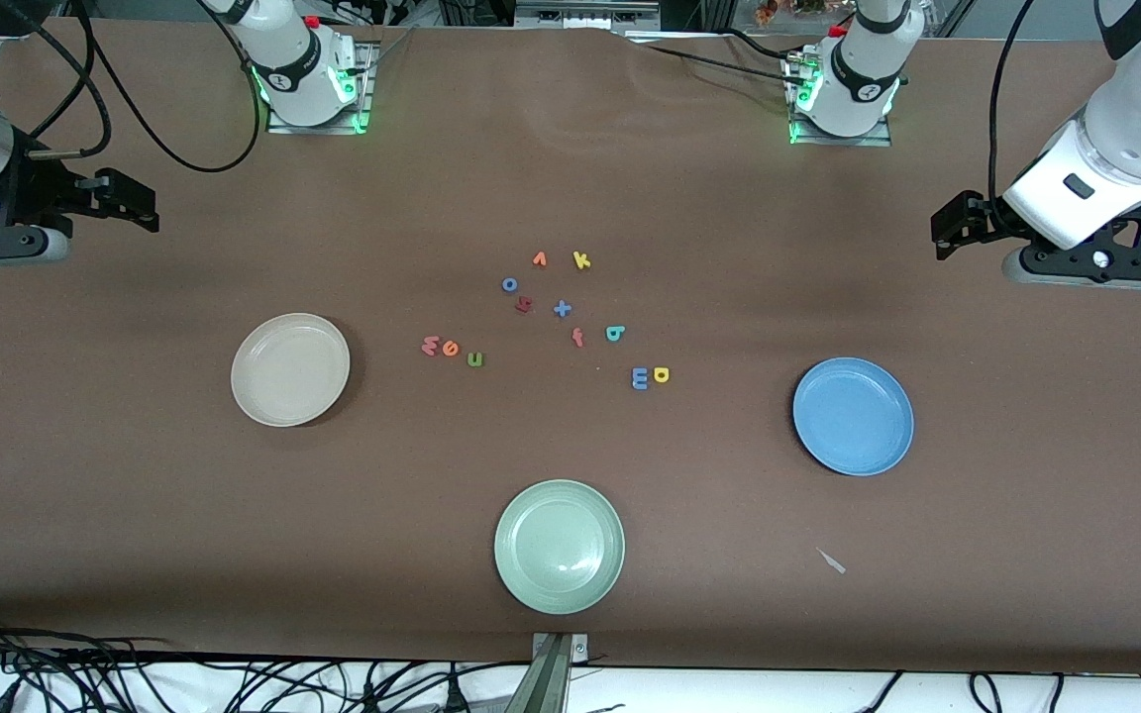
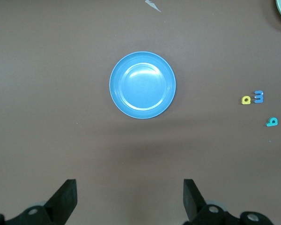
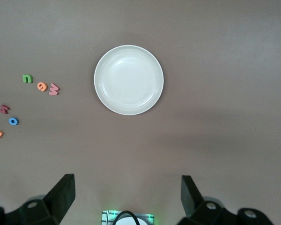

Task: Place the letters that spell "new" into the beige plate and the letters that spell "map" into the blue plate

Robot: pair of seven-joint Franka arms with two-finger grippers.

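The salmon-pink w [image 1: 430, 346], orange e [image 1: 450, 348] and green n [image 1: 475, 359] lie in a row on the table, beside the empty beige plate [image 1: 290, 369]. The dull blue m [image 1: 640, 378] and yellow a [image 1: 662, 374] lie together, with the teal p [image 1: 615, 334] a little farther from the front camera. The blue plate [image 1: 853, 416] is empty. My left gripper [image 1: 949, 230] hangs open in the air at the left arm's end of the table, empty, with the blue plate [image 2: 143, 85] in its wrist view. My right gripper [image 1: 140, 206] hangs open and empty at the right arm's end, with the beige plate [image 3: 129, 79] in its view.
Other letters lie mid-table: an orange v [image 1: 539, 259], a yellow k [image 1: 581, 260], a blue o [image 1: 509, 285], a red f [image 1: 577, 338], a blue plus [image 1: 562, 309]. A pale green plate [image 1: 559, 546] sits nearest the front camera. A small scrap [image 1: 831, 560] lies near the blue plate.
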